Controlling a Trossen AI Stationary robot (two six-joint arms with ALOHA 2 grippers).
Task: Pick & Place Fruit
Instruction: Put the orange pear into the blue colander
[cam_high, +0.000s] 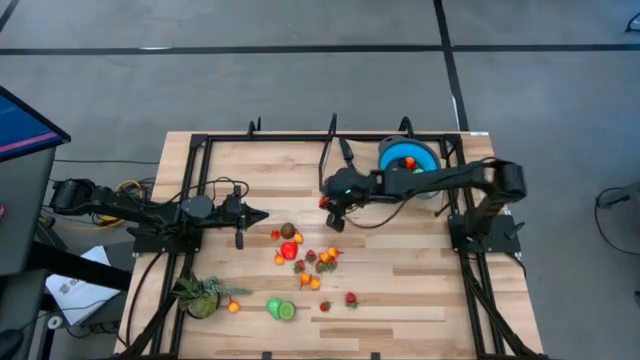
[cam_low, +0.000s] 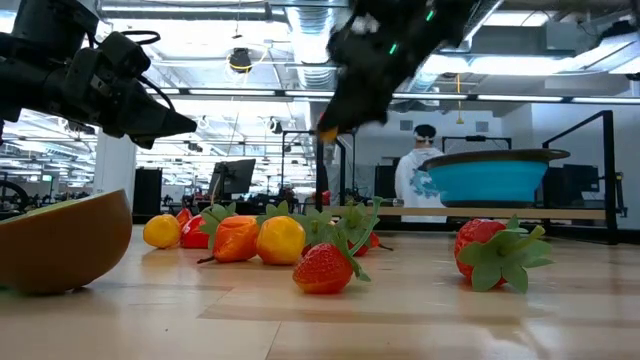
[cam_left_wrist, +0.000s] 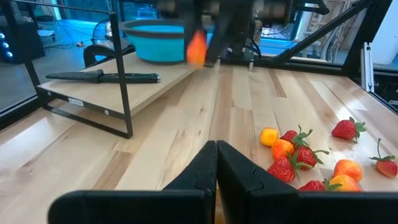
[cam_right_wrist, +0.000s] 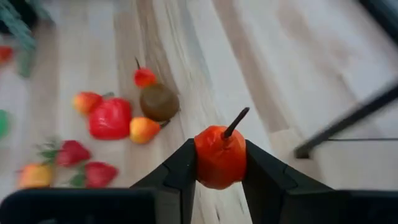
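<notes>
Several small toy fruits (cam_high: 302, 256), red, orange, green and brown, lie scattered on the middle of the wooden table (cam_high: 400, 290). My right gripper (cam_high: 328, 207) hangs above the table, just beyond them, shut on a red-orange fruit (cam_right_wrist: 219, 155) with a brown stem. The fruit also shows blurred in the left wrist view (cam_left_wrist: 196, 46). The blue bowl (cam_high: 408, 157) stands at the far right. My left gripper (cam_high: 258, 215) waits shut at the table's left, level, touching nothing (cam_left_wrist: 216, 163). My right gripper pinches the red-orange fruit by its two opposite sides (cam_right_wrist: 200, 163) between its two fingers (cam_right_wrist: 180, 171). The fingers come slanting down from the table's right side. The fruit is lifted clear of the table, its stem (cam_right_wrist: 237, 121) pointing away from the gripper.
A black-handled knife (cam_left_wrist: 102, 77) lies on a raised board near the bowl (cam_left_wrist: 155, 45). A spiky green plant (cam_high: 203, 297) sits at the near left, two green fruits (cam_high: 280, 309) beside it. A black frame (cam_high: 330, 135) borders the table. A person (cam_low: 415, 165) stands in the room behind.
</notes>
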